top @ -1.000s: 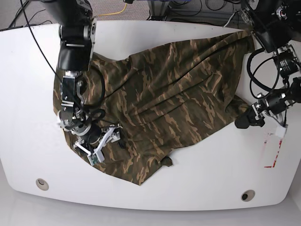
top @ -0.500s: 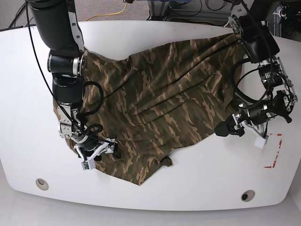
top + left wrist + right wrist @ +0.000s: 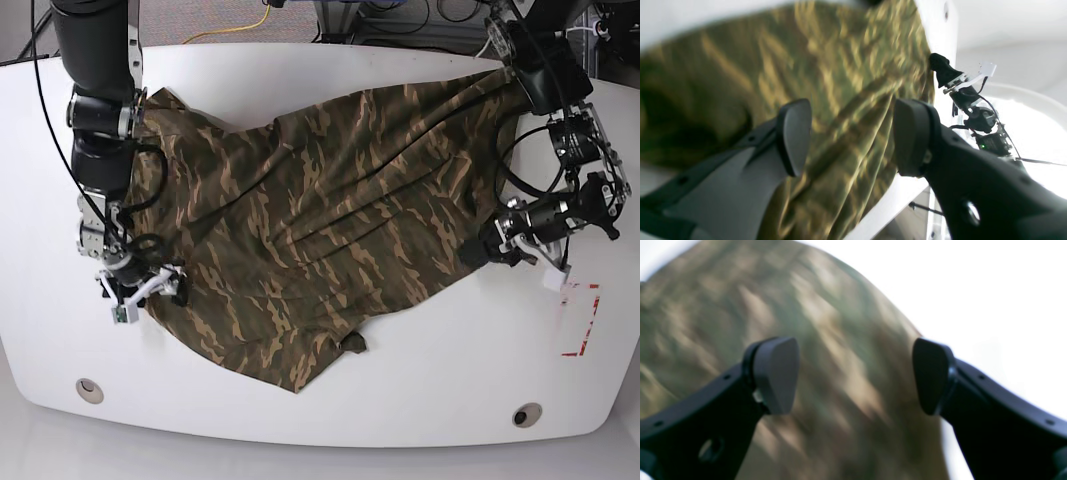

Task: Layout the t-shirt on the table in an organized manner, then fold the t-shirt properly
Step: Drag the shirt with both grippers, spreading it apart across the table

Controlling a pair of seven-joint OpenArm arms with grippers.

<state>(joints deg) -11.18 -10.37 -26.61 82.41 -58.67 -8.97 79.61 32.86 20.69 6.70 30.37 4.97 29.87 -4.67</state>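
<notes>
The camouflage t-shirt [image 3: 330, 220] lies spread and wrinkled across the white table [image 3: 430, 370], one corner reaching the back right edge. My left gripper [image 3: 478, 250] hovers at the shirt's right edge, open, with nothing between its fingers [image 3: 795, 136]. In the left wrist view it [image 3: 853, 136] looks across blurred t-shirt [image 3: 846, 83] folds. My right gripper [image 3: 150, 292] is at the shirt's left edge, also open. In the right wrist view it [image 3: 855, 375] is above the t-shirt [image 3: 826, 340], with bare table [image 3: 973, 290] to one side.
A small red outline mark [image 3: 582, 322] is on the table's right side. Round holes sit near the front left [image 3: 90, 390] and front right [image 3: 527, 415]. Cables and a yellow cord [image 3: 250, 22] run behind the back edge.
The right arm has pulled back from over the shirt's lower left to its left edge. The left gripper has shifted only a little at the shirt's right edge.
</notes>
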